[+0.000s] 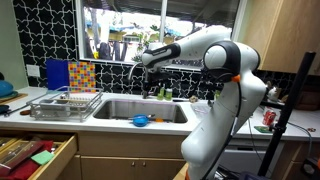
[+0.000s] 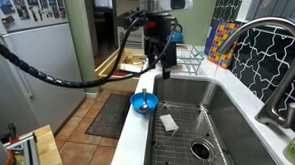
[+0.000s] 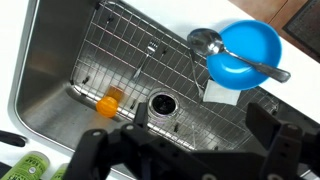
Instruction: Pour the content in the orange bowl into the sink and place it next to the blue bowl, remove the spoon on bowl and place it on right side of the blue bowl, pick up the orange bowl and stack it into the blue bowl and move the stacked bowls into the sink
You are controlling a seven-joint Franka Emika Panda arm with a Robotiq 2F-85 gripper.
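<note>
Gripper [image 3: 188, 152] hangs above the sink [image 3: 55, 75], jaws spread wide, nothing between them. Wrist view, left to right: a small orange item, judged to be the orange bowl [image 3: 108, 101], lies on the wire grid [image 3: 130, 55] in the basin, apparently on its side. Next comes the drain [image 3: 163, 103], then the spoon [image 3: 205, 42] resting across the blue bowl [image 3: 248, 50], which stands on the narrow counter [image 3: 285, 95] strip just beside the basin. Hazards: fingers snagging grid wires when reaching the tipped orange bowl; a glancing grip skidding it away; a careless spoon lift nudging the blue bowl off the strip.
</note>
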